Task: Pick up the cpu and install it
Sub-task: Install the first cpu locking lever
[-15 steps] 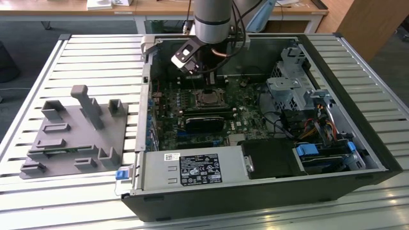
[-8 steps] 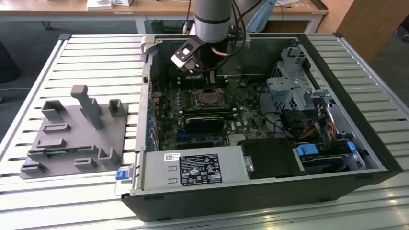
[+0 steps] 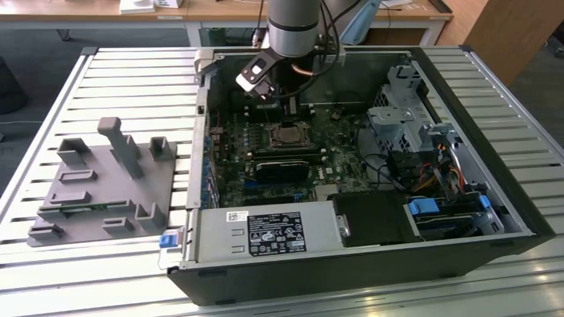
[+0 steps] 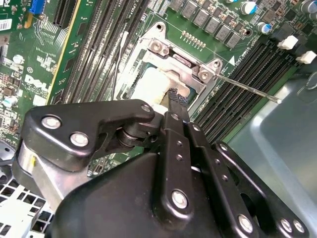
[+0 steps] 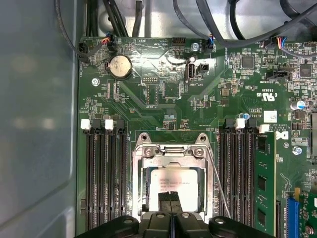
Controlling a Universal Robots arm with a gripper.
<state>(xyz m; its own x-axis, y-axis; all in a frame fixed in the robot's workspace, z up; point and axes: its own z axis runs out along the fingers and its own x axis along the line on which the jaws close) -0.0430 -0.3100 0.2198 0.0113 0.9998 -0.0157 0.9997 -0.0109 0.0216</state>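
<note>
Okay, I'm holding the gripper [image 5: 171, 198] with its fingers pinched together on nothing, tips right over the cpu [image 5: 173, 179]. It's lying flat inside the socket [image 3: 286, 136], and I can't tell if they're touching. In the exterior view, that socket's sitting around 6 o'clock from the arm [image 3: 292, 26].

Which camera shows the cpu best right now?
The first wrist view: the cpu lies square-on in its socket, mostly unhidden. The second wrist view shows it partly behind the gripper; the exterior view shows it from afar.
</note>
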